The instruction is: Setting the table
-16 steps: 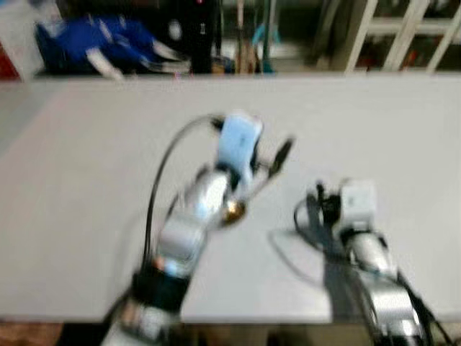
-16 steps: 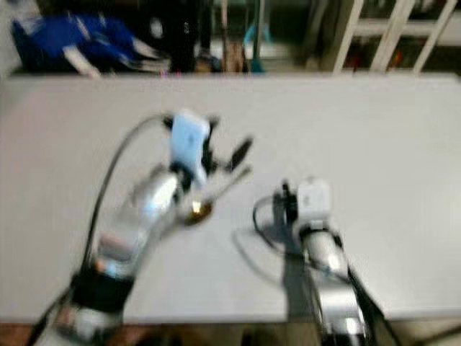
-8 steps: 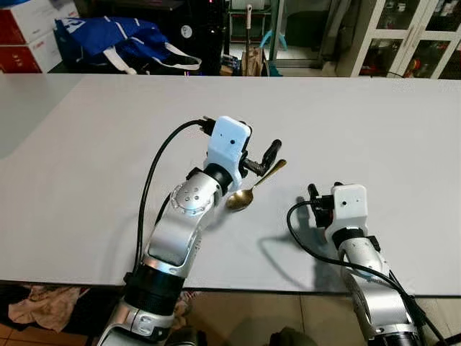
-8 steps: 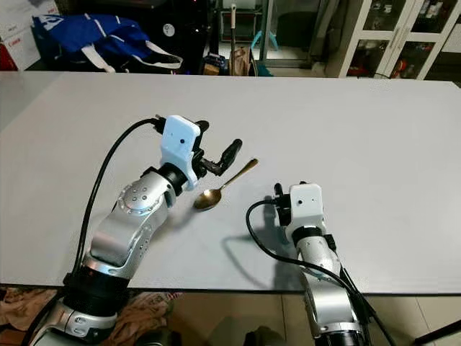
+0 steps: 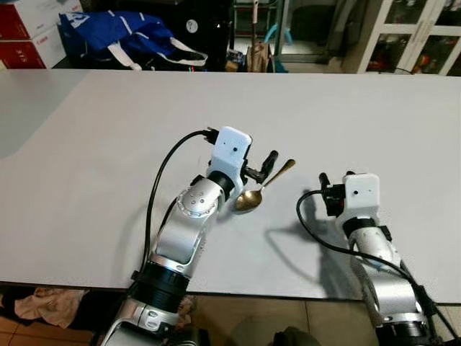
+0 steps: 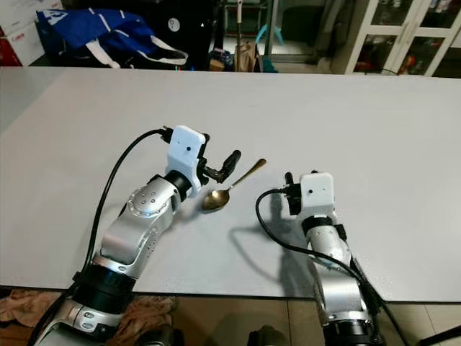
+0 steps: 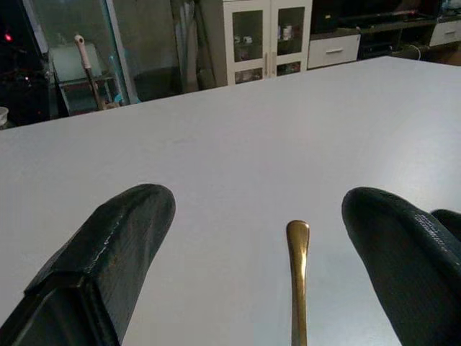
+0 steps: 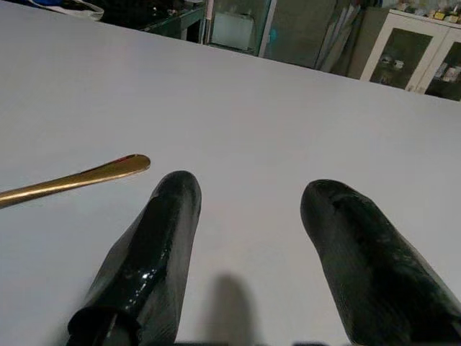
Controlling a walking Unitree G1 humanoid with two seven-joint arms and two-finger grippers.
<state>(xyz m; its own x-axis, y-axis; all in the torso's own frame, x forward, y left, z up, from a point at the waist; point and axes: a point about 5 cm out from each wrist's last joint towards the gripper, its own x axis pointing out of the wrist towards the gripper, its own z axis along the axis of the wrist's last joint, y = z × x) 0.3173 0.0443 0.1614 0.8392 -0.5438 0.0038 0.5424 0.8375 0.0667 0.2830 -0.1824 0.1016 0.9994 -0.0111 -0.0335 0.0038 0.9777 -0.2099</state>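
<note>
Since half a second ago, both arms and the spoon sit slightly further right in the head views, consistent with the camera shifting; the spoon's place beside the left gripper looks unchanged.

A slim gold-coloured metal spoon (image 5: 263, 189) lies flat on the wide, plain white table (image 5: 94, 158), near the robot's edge, bowl toward the robot and handle pointing away and to the right. The left gripper (image 7: 256, 238) hovers low over it with its two black fingers spread wide, and the handle tip lies between them without touching either. The right gripper (image 8: 248, 238) hovers just right of the spoon, fingers also parted and holding nothing; the handle end lies near its left finger (image 8: 155, 245).

What could go wrong: the spoon is thin and lies flush on a smooth surface, so closing fingers may slide over it or push it away. A grip near the handle tip would probably let the heavier bowl swing down. The right gripper is close enough to nudge the handle if it moves.
</note>
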